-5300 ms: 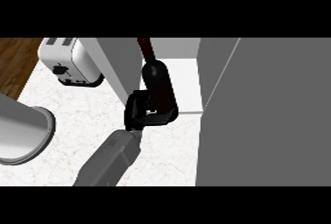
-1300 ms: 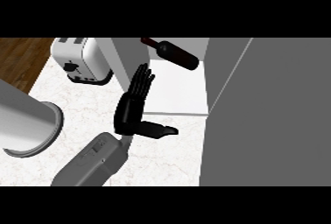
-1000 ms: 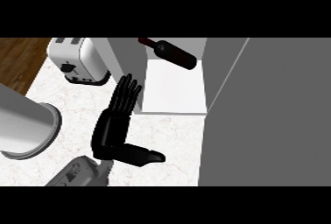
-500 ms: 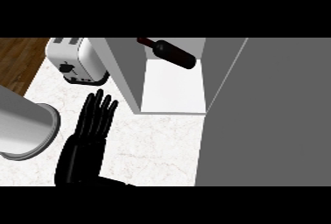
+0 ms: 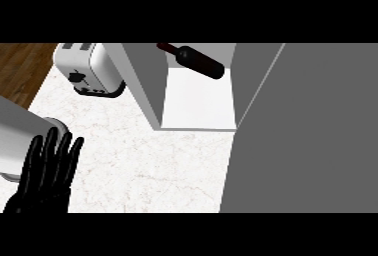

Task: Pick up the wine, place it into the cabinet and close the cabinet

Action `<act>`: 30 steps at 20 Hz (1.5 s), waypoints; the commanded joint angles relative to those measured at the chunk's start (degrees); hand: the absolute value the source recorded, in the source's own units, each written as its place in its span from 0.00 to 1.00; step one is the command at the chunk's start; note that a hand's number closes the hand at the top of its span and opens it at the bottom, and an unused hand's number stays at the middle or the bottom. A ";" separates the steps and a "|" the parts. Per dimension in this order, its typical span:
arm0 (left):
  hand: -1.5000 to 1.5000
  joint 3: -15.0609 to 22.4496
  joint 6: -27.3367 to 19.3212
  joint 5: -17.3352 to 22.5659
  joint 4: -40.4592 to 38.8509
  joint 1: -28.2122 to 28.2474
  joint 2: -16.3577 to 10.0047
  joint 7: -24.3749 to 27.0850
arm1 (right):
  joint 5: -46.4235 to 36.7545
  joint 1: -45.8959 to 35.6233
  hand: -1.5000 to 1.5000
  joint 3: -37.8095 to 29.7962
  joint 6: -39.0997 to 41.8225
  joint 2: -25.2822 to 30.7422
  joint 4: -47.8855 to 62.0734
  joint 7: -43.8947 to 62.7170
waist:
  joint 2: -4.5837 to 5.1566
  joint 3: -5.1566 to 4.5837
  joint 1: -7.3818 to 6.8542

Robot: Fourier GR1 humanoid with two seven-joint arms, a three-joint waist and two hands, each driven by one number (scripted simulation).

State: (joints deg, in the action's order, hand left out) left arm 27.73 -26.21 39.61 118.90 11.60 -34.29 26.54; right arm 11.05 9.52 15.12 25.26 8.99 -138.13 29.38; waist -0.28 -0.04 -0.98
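The dark wine bottle [image 5: 196, 60] lies tilted on the white shelf [image 5: 199, 107] inside the open cabinet, its neck pointing up-left. No hand touches it. My left hand [image 5: 46, 172] shows at the lower left over the counter, well away from the cabinet, fingers straight and pointing up, holding nothing. The cabinet's big grey door [image 5: 306, 130] stands open and fills the right side. My right hand does not show.
A silver toaster [image 5: 87, 68] stands at the back left beside the cabinet's side wall [image 5: 142, 82]. A grey round vessel [image 5: 18, 137] sits at the left edge, just behind my left hand. White marble counter [image 5: 162, 170] lies between them.
My left hand, which held the bottle at the cabinet, has let go and drawn back down and to the left. The bottle stays on the shelf.
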 commanded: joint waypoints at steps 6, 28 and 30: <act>0.00 -14.92 11.02 8.46 4.31 13.22 -5.47 2.99 | -7.98 -4.79 1.00 19.27 -8.28 -8.00 -4.69 11.43 | 0.00 -0.05 0.16; 0.00 -36.52 35.22 17.97 -0.33 25.36 -8.42 0.73 | -13.22 -53.98 1.00 20.07 -38.36 -8.96 32.09 10.05 | 0.36 -0.02 -0.81; 0.00 -41.72 34.97 23.44 0.95 24.48 -10.75 -3.12 | -12.61 -57.55 1.00 20.53 -40.68 -8.97 36.44 8.94 | 0.32 0.01 -0.85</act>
State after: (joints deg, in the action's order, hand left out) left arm -9.59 6.99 59.34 120.11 36.33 -44.18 26.31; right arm -3.51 -41.17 38.72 -13.60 0.27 -109.36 40.11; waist -0.01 -0.07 -1.94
